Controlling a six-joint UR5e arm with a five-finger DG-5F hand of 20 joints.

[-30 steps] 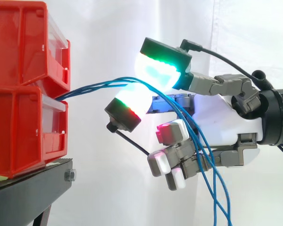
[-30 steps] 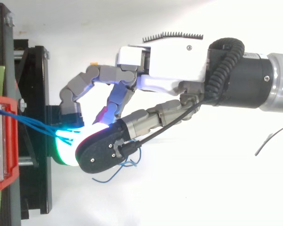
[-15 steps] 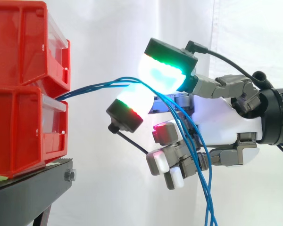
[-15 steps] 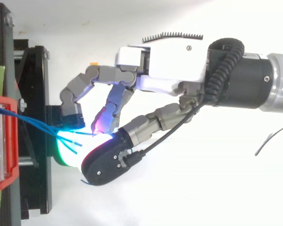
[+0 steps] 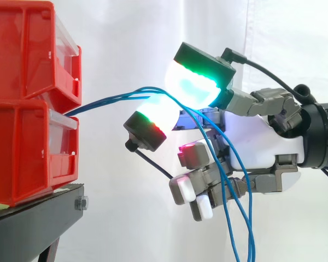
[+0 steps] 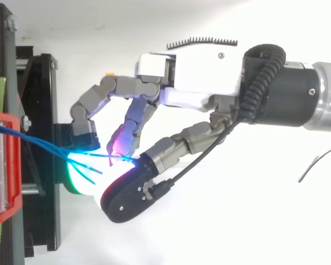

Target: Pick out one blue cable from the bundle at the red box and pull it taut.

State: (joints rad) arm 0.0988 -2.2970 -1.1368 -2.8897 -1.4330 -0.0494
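Several thin blue cables [image 5: 106,100] leave the gap between the stacked red boxes [image 5: 30,103] and run right to my hand [image 5: 262,147]. They pass over the white-and-red fingertip pad [image 5: 153,121] and under the green-cyan pad [image 5: 195,82], then drape down across the palm [image 5: 238,218]. From above, the cables [image 6: 44,148] fan out between the two pads. The thumb [image 6: 129,187] stands off from the fingertip [image 6: 84,138], and one strand reaches toward the magenta fingertip [image 6: 120,146]. The pads are apart and no cable is pinched. The lower fingers are bent.
The red boxes sit on a black stand [image 5: 38,218] at the left, seen from above as a dark frame [image 6: 41,110]. A white curtain hangs behind. To the right of the stand, around the arm [image 6: 298,102], there is free room.
The green-cyan thumb pad has swung back toward the wrist and away from the other fingertip, widening the gap. The hanging cables have shifted and now fan out more between the pads.
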